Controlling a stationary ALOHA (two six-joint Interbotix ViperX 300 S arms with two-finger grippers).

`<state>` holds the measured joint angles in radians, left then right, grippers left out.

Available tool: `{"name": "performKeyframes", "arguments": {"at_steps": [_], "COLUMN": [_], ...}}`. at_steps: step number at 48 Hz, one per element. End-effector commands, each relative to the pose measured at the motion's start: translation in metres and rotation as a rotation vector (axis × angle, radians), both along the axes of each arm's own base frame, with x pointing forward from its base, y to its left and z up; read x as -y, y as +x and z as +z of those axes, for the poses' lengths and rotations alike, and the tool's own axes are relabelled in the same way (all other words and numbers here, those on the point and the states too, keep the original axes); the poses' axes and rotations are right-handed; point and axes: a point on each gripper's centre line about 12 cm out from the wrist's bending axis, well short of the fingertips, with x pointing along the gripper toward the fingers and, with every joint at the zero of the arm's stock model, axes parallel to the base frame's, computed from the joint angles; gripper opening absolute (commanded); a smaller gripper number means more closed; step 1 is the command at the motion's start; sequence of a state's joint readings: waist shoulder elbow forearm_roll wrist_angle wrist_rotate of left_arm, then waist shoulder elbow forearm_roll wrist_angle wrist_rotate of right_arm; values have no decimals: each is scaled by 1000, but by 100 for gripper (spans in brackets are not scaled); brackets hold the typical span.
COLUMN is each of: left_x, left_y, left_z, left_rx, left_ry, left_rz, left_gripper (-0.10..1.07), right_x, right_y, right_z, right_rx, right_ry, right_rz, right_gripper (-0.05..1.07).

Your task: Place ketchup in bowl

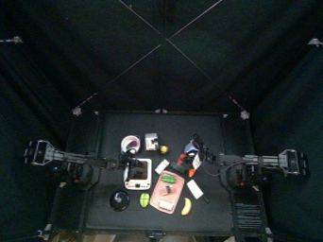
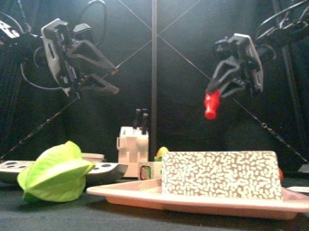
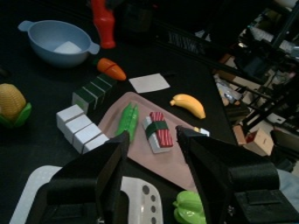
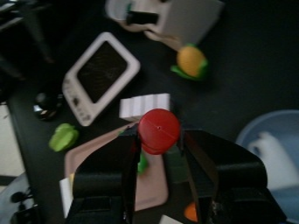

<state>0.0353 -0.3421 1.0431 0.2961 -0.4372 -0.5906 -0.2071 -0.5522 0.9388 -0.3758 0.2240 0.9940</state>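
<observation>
Ketchup (image 2: pixel 211 102) hangs in the air, well above the table (image 1: pixel 101 128), clamped between the jaws of the right gripper (image 2: pixel 215 92). In the right wrist view its red cap (image 4: pixel 159 131) sits squeezed between the two fingers (image 4: pixel 201 162), which are closed narrowly on it. The pale blue-grey bowl (image 3: pixel 59 39) stands on the table and, seen from the left wrist, holds a white piece; the ketchup shows just beside it there. The pink board (image 3: pixel 158 138) carries a green vegetable (image 3: pixel 126 120) and a red-and-white striped piece (image 3: pixel 159 129). A carrot (image 3: pixel 111 68) lies on the table between bowl and board. The left gripper (image 3: pixel 156 166) is raised on the left, its jaws spread wide and holding nothing.
</observation>
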Motion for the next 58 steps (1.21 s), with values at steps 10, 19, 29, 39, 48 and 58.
{"name": "performKeyframes", "arguments": {"at_steps": [10,19,29,39,48,58], "left_x": [-3,-4,-4,-4,-4,-3], "left_y": [-7,-11,-14,-15,-16,-16], "left_z": [-5,-11,-14,-17,-17,-17], "left_rx": [-97,-148,-157,-170,-170,-170], "left_ry": [28,37,38,39,39,40], "left_rz": [22,34,33,33,33,31], "left_gripper": [84,84,84,84,84,84], "right_x": [33,39,44,46,50,55], "right_y": [-27,-33,-37,-41,-40,-38], "right_z": [-28,-37,-35,-38,-47,-59], "right_rx": [-214,-342,-424,-462,-508,-583], "right_ry": [24,24,3,-20,-34,-71], "right_rz": [-180,-220,-249,-256,-253,-242], "right_gripper": [58,58,58,58,59,60]}}
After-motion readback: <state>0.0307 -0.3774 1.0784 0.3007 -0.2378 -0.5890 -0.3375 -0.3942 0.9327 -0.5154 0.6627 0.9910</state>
